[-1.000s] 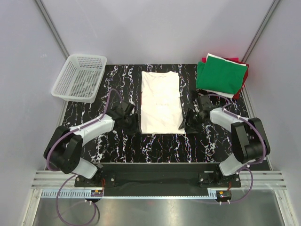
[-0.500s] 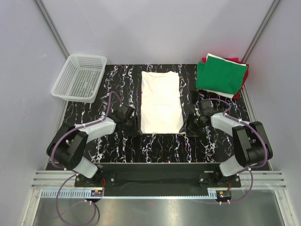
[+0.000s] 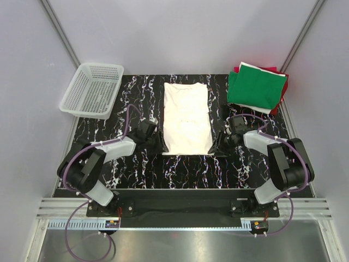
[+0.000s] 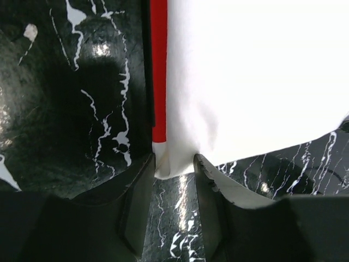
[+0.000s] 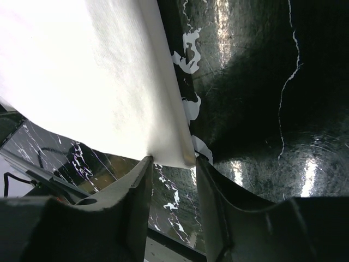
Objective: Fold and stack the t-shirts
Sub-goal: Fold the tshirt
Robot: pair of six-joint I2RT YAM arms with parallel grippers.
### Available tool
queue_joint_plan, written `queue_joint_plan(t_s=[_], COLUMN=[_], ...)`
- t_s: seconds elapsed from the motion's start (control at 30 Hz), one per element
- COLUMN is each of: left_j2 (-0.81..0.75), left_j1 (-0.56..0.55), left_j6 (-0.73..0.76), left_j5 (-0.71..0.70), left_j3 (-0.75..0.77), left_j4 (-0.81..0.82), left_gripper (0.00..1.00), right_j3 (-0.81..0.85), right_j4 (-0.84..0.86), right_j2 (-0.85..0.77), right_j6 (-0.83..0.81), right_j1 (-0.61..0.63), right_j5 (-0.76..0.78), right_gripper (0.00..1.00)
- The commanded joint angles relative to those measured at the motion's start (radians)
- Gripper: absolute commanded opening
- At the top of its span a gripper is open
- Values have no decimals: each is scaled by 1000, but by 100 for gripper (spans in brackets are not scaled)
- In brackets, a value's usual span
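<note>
A cream-white t-shirt (image 3: 186,117), folded into a long narrow strip, lies in the middle of the black marble table. My left gripper (image 3: 157,145) is at its near left corner and my right gripper (image 3: 218,146) at its near right corner. In the left wrist view the jaws (image 4: 174,164) are closing on the shirt's corner (image 4: 245,82), and a red strip (image 4: 158,65) runs along its edge. In the right wrist view the jaws (image 5: 173,164) are closing on the other corner (image 5: 82,71). A stack of folded shirts, green on top (image 3: 256,87) with red (image 3: 282,76) beneath, lies at the back right.
A white plastic mesh basket (image 3: 92,90) stands at the back left. Grey walls close the table in on three sides. Both arm bases sit at the near edge.
Both grippers have moved inward to the white shirt's near corners and are closing on them. The shirt, the stack and the basket have not moved.
</note>
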Motion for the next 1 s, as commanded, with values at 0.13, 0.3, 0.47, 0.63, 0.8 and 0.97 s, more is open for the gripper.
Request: queue_joint_plan(t_s=[0.13, 0.3, 0.47, 0.63, 0.8, 0.97], left_j2=[46, 30, 10, -60, -201, -382], left_j1=[1, -2, -24, -85, -156, -275], left_j6=[-21, -41, -67, -99, -174, -274], left_j5=[-9, 11, 22, -15, -71, -117], left_j3=[-89, -134, -164, -170, -204, -255], left_j4=[58, 96, 113, 25, -104, -192], left_gripper=[36, 16, 0, 0, 0, 0], right_j3=[-12, -18, -29, -78, -181, -270], right_j4=[7, 12, 18, 7, -8, -85], right_j2=[38, 35, 25, -47, -233, -493], right_j6=[-25, -20, -15, 5, 69, 193], right_j1=[3, 0, 2, 2, 5, 66], right_j5=[53, 48, 41, 24, -25, -44], right_gripper=[38, 24, 1, 0, 0, 0])
